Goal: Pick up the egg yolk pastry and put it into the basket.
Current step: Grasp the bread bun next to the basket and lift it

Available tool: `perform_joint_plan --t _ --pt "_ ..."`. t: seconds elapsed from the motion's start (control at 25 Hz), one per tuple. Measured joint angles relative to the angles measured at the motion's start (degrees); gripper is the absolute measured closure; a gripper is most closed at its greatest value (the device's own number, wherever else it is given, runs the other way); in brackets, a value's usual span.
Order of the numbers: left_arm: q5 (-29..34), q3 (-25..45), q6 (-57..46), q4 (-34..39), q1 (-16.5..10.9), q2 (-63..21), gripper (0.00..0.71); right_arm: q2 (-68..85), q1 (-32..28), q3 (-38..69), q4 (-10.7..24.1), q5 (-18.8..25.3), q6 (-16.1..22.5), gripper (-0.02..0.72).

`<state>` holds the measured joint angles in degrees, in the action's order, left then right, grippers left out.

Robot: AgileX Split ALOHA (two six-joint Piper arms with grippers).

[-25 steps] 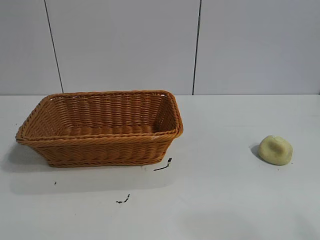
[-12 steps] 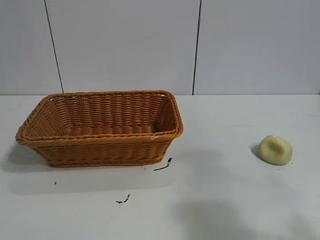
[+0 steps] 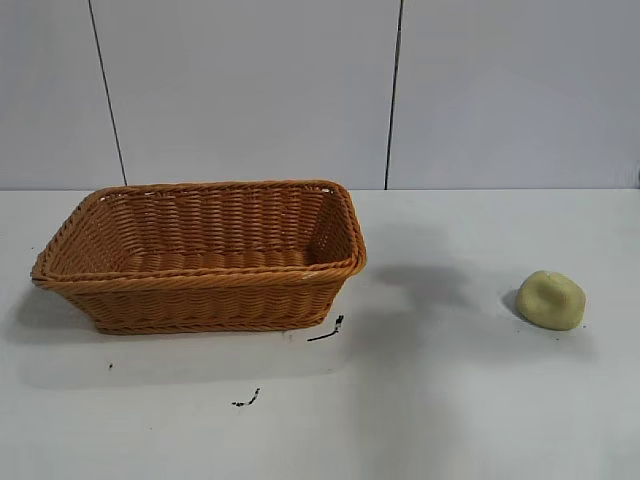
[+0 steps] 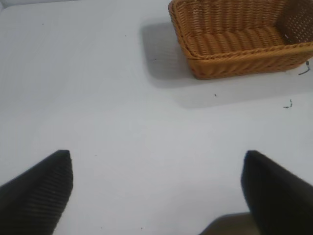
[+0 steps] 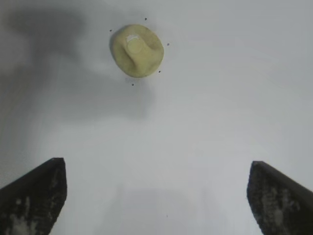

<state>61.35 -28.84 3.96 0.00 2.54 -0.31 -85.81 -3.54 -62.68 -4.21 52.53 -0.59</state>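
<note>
A shadow had spread toward the pastry (image 3: 551,299); the right end effector (image 5: 156,196), spread wide, was approaching it.

A broad soft shadow (image 3: 420,280) now lies on the counter (image 3: 470,400) between the basket (image 3: 200,255) and the egg yolk pastry (image 3: 551,300), reaching toward the near edge; a moment earlier it sat fainter, close to that edge. The pastry's dent, plain before, now hardly shows.

Pale yellow egg yolk pastry (image 3: 551,299) lies on the table — well apart from the orange-brown wicker basket (image 3: 200,284).
</note>
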Motion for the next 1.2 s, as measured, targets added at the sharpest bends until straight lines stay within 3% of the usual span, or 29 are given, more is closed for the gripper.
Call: perform_joint_plan --t 0.16,0.4,0.72,1.2 --pt "0.0 0.0 0.0 0.0 0.0 0.0 0.014 -7.4 1.41 -4.94 -0.71 -0.81 -1.36 0.01" --pt "0.0 0.0 0.0 0.0 0.0 0.0 0.014 -14.06 6.04 -5.87 -0.55 -5.42 -1.78 0.01" --pt "0.0 0.0 0.0 0.0 0.0 0.0 0.014 -21.4 6.16 -5.87 3.21 -13.86 1.06 0.01" --pt "0.0 0.0 0.0 0.0 0.0 0.0 0.014 -30.95 6.16 -5.92 3.41 -20.85 1.45 0.01"
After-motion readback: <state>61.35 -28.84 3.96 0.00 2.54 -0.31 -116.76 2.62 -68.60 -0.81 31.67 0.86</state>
